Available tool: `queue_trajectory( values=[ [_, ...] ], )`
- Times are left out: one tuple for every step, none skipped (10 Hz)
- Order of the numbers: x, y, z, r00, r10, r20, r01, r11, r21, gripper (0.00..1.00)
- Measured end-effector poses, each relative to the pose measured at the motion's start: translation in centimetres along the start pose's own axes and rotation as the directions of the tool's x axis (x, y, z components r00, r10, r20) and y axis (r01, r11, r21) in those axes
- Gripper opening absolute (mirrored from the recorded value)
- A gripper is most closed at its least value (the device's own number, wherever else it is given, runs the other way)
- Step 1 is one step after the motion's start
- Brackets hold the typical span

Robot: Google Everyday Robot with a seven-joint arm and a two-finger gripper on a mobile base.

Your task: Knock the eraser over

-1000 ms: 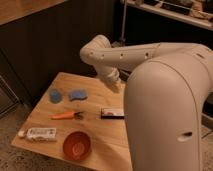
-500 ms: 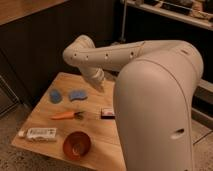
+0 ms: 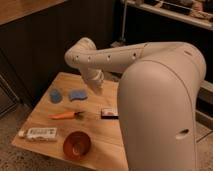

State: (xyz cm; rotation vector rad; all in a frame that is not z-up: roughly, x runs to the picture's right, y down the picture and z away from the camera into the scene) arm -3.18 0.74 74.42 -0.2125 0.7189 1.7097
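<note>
The eraser (image 3: 109,114) is a small black block with a pale strip, lying on the wooden table (image 3: 100,140) right of centre, partly next to my arm's large white body. My gripper (image 3: 96,85) hangs from the bent white arm above the back middle of the table. It is behind and a little left of the eraser, apart from it, and holds nothing that I can see.
An orange carrot (image 3: 65,115) lies left of the eraser. Two flat blue pieces (image 3: 55,95) (image 3: 77,94) lie at the back left. A white tube (image 3: 39,133) and a red-orange bowl (image 3: 76,145) are near the front edge. A dark wall stands behind the table.
My arm has swung left, its elbow now over the table's back left, and the gripper end has moved sideways over the back middle of the table. The eraser has not moved.
</note>
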Motion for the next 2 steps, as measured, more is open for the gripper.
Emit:
queue_trajectory(
  values=[
    [-0.06, -0.17, 0.05, 1.000, 0.003, -0.001, -0.003, 1.000, 0.001, 0.80],
    [-0.04, -0.16, 0.08, 1.000, 0.002, -0.001, -0.002, 1.000, 0.001, 0.80]
  ],
)
